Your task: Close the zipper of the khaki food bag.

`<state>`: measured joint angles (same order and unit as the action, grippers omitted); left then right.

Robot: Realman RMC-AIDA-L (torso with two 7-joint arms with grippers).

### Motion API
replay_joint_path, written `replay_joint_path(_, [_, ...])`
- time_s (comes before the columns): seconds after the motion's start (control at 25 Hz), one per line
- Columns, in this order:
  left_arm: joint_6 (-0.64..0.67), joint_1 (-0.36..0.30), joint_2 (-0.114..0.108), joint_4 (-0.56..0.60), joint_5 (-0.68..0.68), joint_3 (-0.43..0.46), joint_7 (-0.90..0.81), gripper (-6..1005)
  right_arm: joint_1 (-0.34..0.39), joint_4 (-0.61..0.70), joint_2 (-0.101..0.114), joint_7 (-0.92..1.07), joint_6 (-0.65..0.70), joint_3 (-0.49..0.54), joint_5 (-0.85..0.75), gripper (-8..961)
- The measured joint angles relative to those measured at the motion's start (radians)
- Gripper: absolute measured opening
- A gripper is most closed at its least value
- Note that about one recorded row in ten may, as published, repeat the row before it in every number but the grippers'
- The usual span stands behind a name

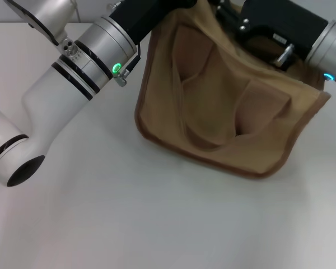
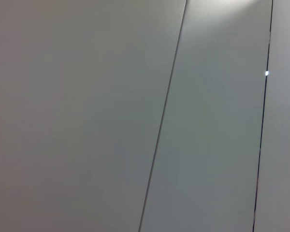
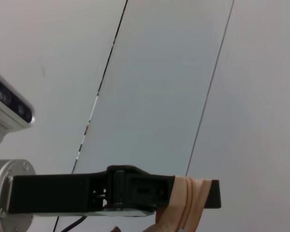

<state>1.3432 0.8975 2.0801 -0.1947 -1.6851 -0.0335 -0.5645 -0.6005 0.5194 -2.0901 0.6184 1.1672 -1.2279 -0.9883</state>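
From the head camera I saw the khaki food bag (image 1: 235, 112) held up tilted above the white table (image 1: 157, 224), right of centre toward the far edge, its darker brown trim running round the near rim and a brown strap handle (image 1: 199, 140) draped across its face. My left arm reached in from the near left, and the left gripper (image 1: 157, 14) met the bag's far left corner; my right arm came in from the far right, with the right gripper (image 1: 241, 22) at the bag's top edge. The left hand was shut, but the right fingers were hidden by cloth or housing, so I could not tell how that hand stood. In the right wrist camera, the left gripper (image 3: 198, 193) had khaki cloth (image 3: 183, 203) wrapped over its black fingers. The left wrist camera showed only pale wall panels (image 2: 87, 116). I could not make out the zipper.
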Motion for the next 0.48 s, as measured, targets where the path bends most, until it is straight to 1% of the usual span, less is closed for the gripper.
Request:
replay_joint_path(0.32, [0.000, -0.002, 0.000, -0.001, -0.001, 0.000, 0.000, 84, -0.006, -0.003, 0.002, -0.001, -0.007, -0.042, -0.001, 381])
replay_joint_path(0.48, [0.000, -0.002, 0.000, -0.001, -0.001, 0.000, 0.000, 86, -0.007, -0.003, 0.002, -0.002, -0.008, -0.045, -0.001, 381])
